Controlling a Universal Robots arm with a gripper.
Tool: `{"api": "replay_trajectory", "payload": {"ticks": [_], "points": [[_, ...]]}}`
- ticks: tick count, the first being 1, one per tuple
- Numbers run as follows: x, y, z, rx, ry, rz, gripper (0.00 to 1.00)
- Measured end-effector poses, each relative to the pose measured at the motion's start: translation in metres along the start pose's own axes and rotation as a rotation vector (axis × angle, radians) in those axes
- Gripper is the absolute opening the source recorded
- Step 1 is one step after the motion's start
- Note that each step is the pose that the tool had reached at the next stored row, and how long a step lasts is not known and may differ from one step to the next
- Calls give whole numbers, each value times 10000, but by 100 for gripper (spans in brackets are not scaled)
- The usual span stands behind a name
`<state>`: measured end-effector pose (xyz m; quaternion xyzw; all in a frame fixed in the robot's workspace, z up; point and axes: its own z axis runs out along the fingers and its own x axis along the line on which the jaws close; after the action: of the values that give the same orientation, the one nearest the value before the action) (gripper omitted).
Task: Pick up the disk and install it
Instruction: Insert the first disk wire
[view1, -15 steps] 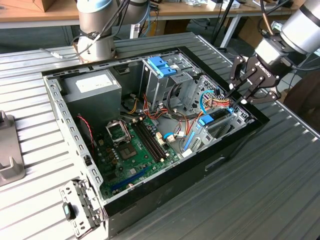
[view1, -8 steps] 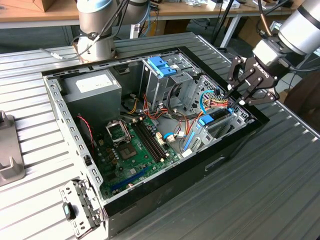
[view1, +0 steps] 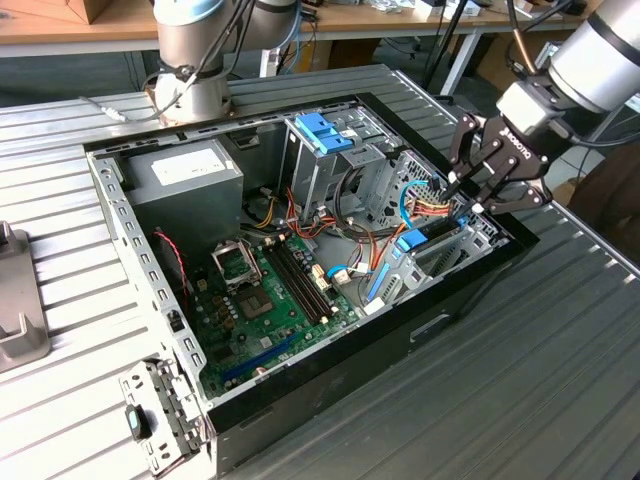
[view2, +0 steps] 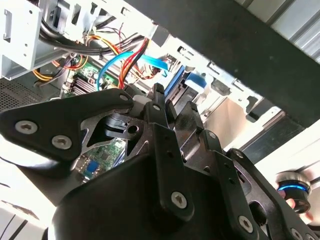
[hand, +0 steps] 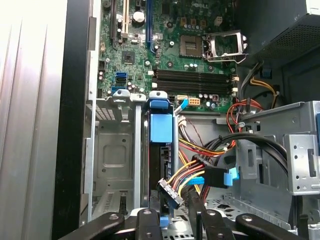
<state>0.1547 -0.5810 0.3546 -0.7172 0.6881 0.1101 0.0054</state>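
Observation:
The disk stands on edge in a slot of the low metal cage at the front corner of the open computer case. Its light-blue carrier faces up. In the first wrist view the disk runs straight away from me between the cage's plates. My gripper hangs over the disk's end on the exterior view's right. Its fingers straddle that end and are still part open. Cables partly hide that end.
A bundle of coloured cables and a black connector lie right beside the fingers. A tall drive cage with a blue-handled carrier, the motherboard and the power supply sit in the case. The arm's base stands behind it.

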Motion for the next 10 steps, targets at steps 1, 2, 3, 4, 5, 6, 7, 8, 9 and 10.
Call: {"api": "replay_trajectory", "payload": {"ticks": [1,2,3,4,5,6,7,8,9,10], "points": [[1,19,3,0,0,0,36],[2,41,6,0,0,0,36],[4,55,10,0,-3,0,36],[7,67,12,0,-3,0,36],[9,75,13,0,0,0,36],[13,85,14,0,1,0,36],[20,94,16,0,0,0,36],[22,95,16,0,1,0,36],[23,95,16,-1,1,-1,36],[23,95,15,-1,0,-1,36]]}}
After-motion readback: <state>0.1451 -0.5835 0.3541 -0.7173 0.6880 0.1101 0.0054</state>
